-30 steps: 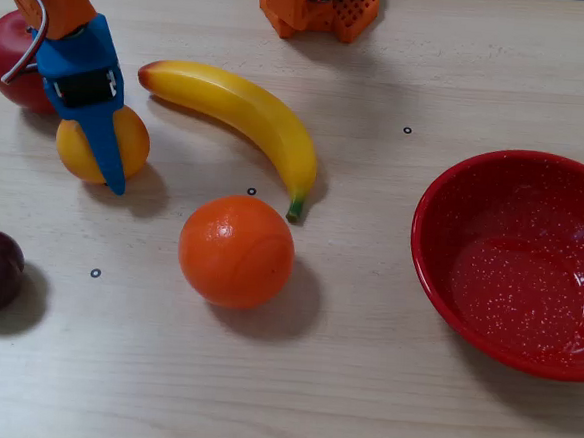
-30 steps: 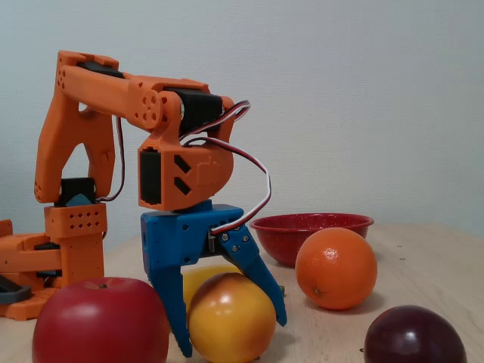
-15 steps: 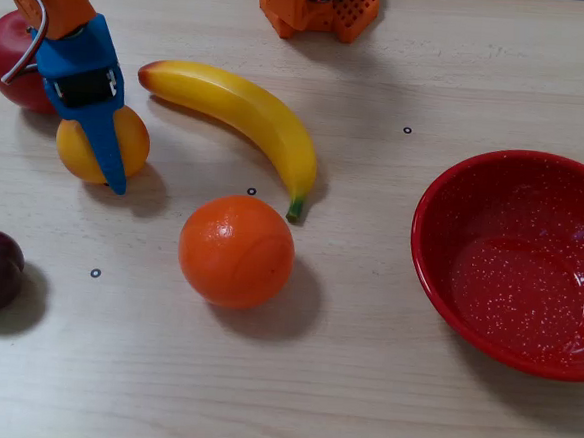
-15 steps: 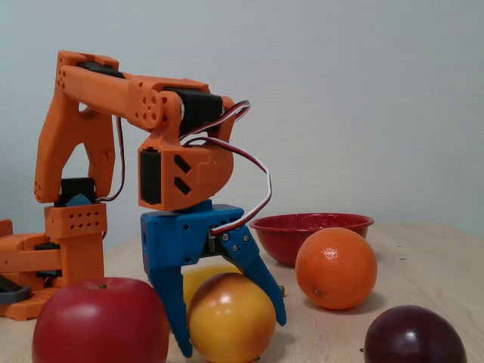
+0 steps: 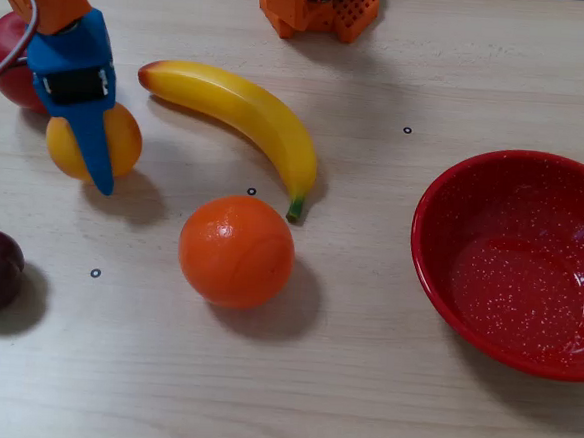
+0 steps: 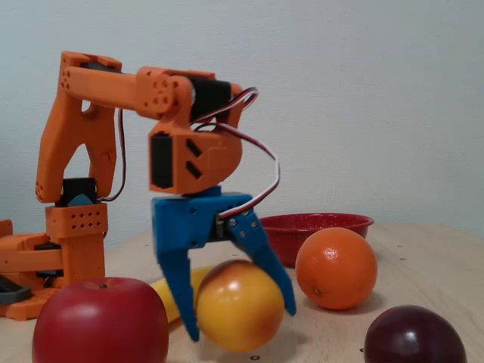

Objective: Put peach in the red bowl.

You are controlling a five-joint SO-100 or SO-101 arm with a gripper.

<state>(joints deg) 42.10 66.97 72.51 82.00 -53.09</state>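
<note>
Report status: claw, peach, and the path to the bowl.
Claw shut on peach, lifted off table. Red bowl empty. Orange and banana lie between.

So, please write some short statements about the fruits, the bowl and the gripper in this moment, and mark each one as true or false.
1. The gripper is shut on the peach. True.
2. The peach rests on the table. False: in the side fixed view it hangs just above the surface.
3. The red bowl is empty. True.
4. The orange lies inside the bowl. False: it sits on the table, left of the bowl in the top fixed view.
5. The banana lies between the peach and the bowl in the top fixed view. True.
</note>
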